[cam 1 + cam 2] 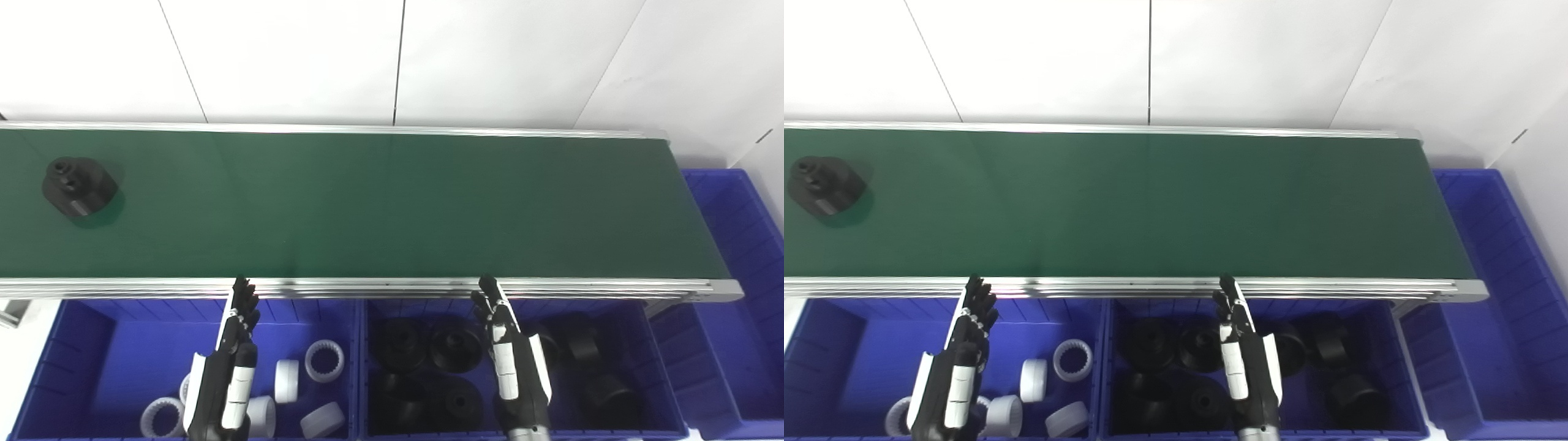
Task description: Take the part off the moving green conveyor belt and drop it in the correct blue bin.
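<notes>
- A long dark green conveyor belt (380,202) runs left to right across the view, framed by silver metal rails, with a white panelled wall (392,58) behind it.
- The belt's right end stops just short of a blue bin (744,257) that stands at that end; nothing can be made out inside it.
- One black part (78,186), a round stepped piece, sits on the belt at its far left, nearer the back rail than the front one.
- The left hand (236,343) hangs over the near-left bin, fingers straight and together, pointing up toward the front rail, holding nothing.
- The right hand (505,340) hangs the same way over the middle bin, fingers extended, empty, its tips just at the front rail.
- The black part lies well apart from both hands, far to the left of the left hand and across the belt from it.
- The left blue bin (92,343), below the front rail, holds several white ring-shaped parts (323,360) with toothed inner edges, scattered toward its near right side.
- The middle blue bin (664,392) next to it holds many black round parts (454,348), like the one on the belt.
</notes>
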You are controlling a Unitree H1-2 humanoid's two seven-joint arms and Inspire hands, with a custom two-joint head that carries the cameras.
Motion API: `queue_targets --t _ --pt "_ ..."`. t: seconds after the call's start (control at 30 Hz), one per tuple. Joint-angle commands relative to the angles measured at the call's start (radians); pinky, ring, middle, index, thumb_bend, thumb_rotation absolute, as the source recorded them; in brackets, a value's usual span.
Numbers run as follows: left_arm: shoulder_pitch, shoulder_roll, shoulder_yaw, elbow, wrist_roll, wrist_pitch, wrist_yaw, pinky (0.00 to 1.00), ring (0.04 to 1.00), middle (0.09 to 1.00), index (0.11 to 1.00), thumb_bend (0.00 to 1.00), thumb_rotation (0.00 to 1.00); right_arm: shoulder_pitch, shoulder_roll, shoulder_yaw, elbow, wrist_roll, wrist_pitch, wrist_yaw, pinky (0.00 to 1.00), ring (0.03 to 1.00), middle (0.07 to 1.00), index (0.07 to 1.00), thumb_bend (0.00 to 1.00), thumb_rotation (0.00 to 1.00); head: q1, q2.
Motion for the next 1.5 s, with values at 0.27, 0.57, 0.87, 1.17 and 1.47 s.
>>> queue_targets --t 0.27,0.57,0.87,1.17,1.47 --pt "-0.031 0.014 -0.003 0.044 0.015 -0.096 -0.005 1.00 1.000 1.000 1.000 0.81 0.96 -0.012 0.020 0.003 0.000 -0.016 -0.060 -0.002 0.95 0.951 0.969 0.954 0.72 1.00 -0.015 -0.005" --pt "-0.038 0.019 -0.002 0.053 0.014 -0.097 -0.007 1.00 1.000 1.000 1.000 0.81 0.93 -0.014 0.022 0.002 0.002 -0.026 -0.052 -0.003 0.96 0.957 0.974 0.962 0.72 1.00 -0.019 -0.010" --pt "-0.033 0.015 -0.014 0.074 0.032 -0.099 -0.007 1.00 1.000 1.000 1.000 0.83 0.93 -0.011 0.011 -0.005 0.036 -0.013 -0.078 0.002 0.94 0.951 0.967 0.961 0.74 1.00 0.035 -0.092" --pt "-0.067 0.001 -0.043 0.206 0.040 -0.196 0.022 0.99 0.996 1.000 1.000 0.71 0.88 -0.033 -0.026 -0.029 0.141 0.074 -0.161 0.044 0.98 0.960 0.970 0.968 0.74 1.00 0.150 -0.225" --pt "-0.109 0.015 -0.114 0.276 0.038 -0.196 0.093 0.89 0.961 1.000 0.999 0.67 0.86 -0.061 -0.056 -0.060 0.188 0.137 -0.163 0.094 1.00 1.000 1.000 1.000 0.78 1.00 0.243 -0.273"
